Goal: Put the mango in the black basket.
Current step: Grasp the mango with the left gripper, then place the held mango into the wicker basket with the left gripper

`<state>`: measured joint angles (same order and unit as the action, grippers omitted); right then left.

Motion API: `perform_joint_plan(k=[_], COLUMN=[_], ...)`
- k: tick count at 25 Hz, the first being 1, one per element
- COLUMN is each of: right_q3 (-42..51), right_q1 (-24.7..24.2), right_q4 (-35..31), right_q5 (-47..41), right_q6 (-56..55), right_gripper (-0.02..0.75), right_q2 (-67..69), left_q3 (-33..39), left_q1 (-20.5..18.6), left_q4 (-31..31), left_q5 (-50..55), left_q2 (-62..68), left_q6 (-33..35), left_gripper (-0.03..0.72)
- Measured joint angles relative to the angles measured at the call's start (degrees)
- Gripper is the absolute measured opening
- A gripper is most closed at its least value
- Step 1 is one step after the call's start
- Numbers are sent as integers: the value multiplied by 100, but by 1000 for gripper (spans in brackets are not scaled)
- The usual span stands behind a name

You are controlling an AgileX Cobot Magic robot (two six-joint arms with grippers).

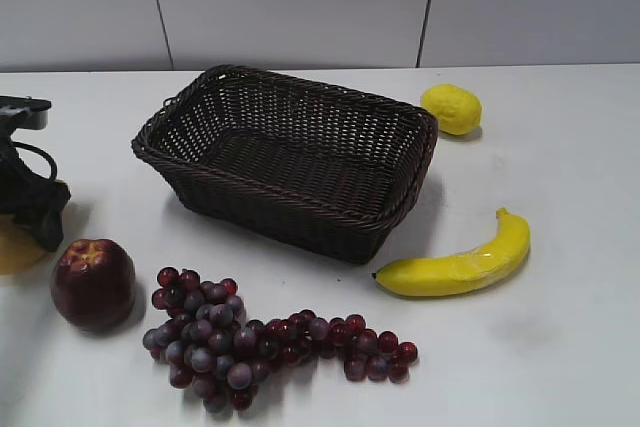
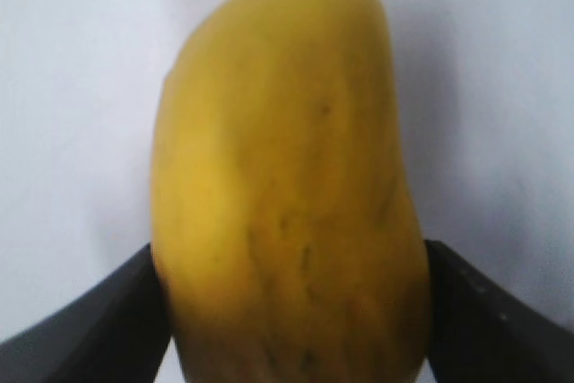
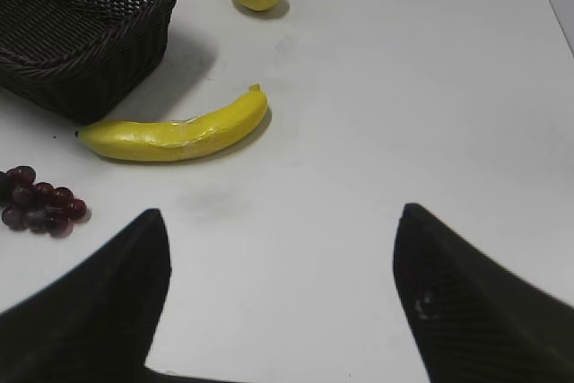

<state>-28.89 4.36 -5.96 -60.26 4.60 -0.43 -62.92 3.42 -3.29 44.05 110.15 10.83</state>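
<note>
The mango (image 2: pixel 287 186), yellow-orange and smooth, fills the left wrist view and lies on the white table. My left gripper (image 2: pixel 291 257) has a black finger on each side of it and is closing on it. In the exterior view the left gripper (image 1: pixel 35 217) is at the far left edge, with a sliver of the mango (image 1: pixel 12 247) under it. The black basket (image 1: pixel 300 222) stands empty at mid-table, to the right of the gripper. It also shows in the right wrist view (image 3: pixel 81 78). My right gripper (image 3: pixel 282 230) is open and empty over bare table, out of the exterior view.
A dark red apple (image 1: pixel 92 282) sits just right of the left gripper. A bunch of purple grapes (image 1: pixel 250 342) lies in front of the basket. A banana (image 1: pixel 460 265) lies to the basket's front right, and a lemon (image 1: pixel 451 108) behind its right corner.
</note>
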Motion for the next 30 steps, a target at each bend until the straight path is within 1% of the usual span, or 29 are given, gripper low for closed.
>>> perform_joint_plan(k=[1,7,11,13,16,18,20,23,27,30], right_q3=[0,0,0,0,0,0,0,0,0,0], right_q1=[0,0,0,0,0,0,0,0,0,0], right_q4=[0,0,0,0,0,0,0,0,0,0], right_q5=[0,0,0,0,0,0,0,0,0,0], right_q6=[0,0,0,0,0,0,0,0,0,0], right_gripper=[592,592,592,592,592,592,592,592,592,592], right_q2=[0,0,0,0,0,0,0,0,0,0], left_q3=[0,0,-99,-308,-813,-1219,-1592,-1999,-2113,-2113], left_q1=[0,0,0,0,23,163,366,945,1861,2443], left_q4=[0,10,240,329,292,178,52,-53,-107,-126], left_q5=[0,62,161,211,281,293,293,103,-569,-935], left_q2=[0,-62,-456,-705,-1036,-1179,-1218,-1200,-1060,-700], left_q6=[0,0,0,0,44,100,157,211,229,229], left_gripper=[587,587,587,587,587,587,587,587,587,587])
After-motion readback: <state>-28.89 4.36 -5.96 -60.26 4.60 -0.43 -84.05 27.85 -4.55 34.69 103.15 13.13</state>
